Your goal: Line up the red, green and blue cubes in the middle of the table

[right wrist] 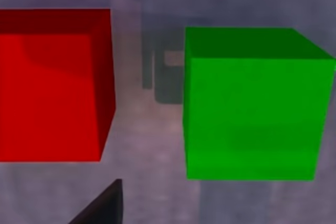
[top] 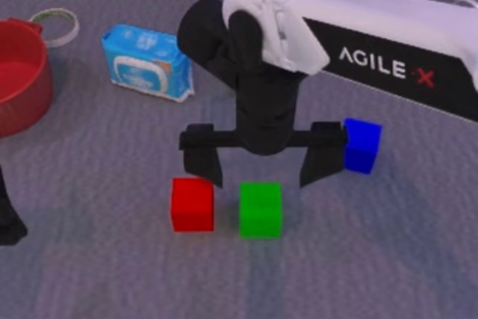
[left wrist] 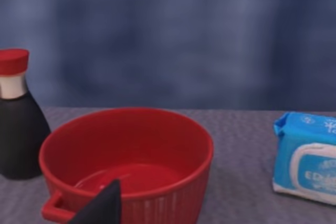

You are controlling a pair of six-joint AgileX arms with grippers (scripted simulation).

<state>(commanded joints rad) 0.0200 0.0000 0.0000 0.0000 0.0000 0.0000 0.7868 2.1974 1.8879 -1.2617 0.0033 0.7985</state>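
Two small plain cubes, red (top: 193, 204) and green (top: 260, 210), sit just below the right gripper's (top: 261, 162) wide-open fingers, so it should next reach sideways for the small blue cube (top: 363, 145) beside its finger.

Red cube (top: 193, 204) beside green cube (top: 260, 209), mid-table; blue cube (top: 362, 145) apart, farther right.
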